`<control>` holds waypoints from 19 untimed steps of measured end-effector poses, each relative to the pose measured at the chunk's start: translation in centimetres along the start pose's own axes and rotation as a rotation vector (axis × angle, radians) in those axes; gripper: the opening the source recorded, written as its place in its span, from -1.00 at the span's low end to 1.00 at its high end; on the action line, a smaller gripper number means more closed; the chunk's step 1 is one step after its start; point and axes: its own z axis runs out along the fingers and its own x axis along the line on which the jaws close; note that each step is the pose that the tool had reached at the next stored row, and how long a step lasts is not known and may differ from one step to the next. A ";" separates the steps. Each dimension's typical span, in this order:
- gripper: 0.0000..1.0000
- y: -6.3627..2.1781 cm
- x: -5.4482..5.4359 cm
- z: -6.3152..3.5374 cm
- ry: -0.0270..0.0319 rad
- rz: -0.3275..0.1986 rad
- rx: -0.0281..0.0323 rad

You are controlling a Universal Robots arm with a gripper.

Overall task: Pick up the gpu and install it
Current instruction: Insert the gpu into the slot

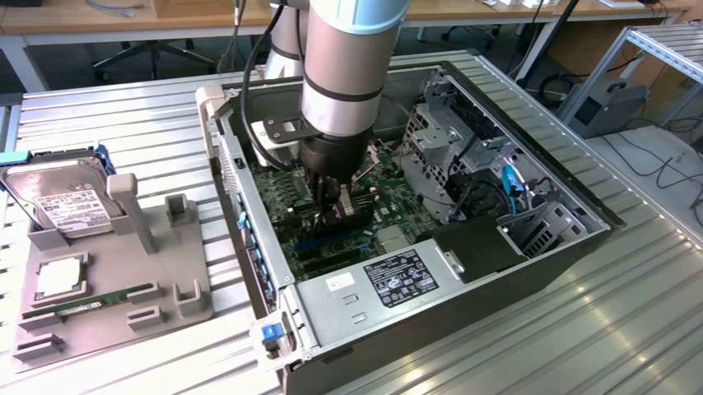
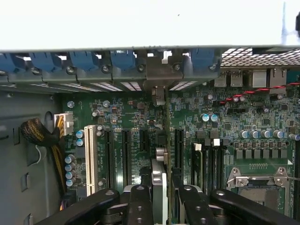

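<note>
Here, claw [image 2: 161, 187] gripping the gpu [image 2: 167, 140] edge-on over motherboard [image 2: 234, 140] slots, exterior view adds hard drive [image 1: 61, 197] on the counter [image 1: 615, 329]

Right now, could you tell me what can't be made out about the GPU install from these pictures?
- Exterior view: the gpu is mostly hidden by the arm and the tool.
- Wrist view: the gpu is edge-on, so its faces are unseen; the tool hides its near end.
- Whether its lower edge is seated in a motherboard slot: not visible.
</note>
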 end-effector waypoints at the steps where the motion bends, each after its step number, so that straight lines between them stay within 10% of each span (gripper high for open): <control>1: -0.46 0.00 0.0 0.01 -0.0001 0.000 0.0001; 19: -0.44 -0.01 0.0 0.25 -0.0005 0.001 0.0002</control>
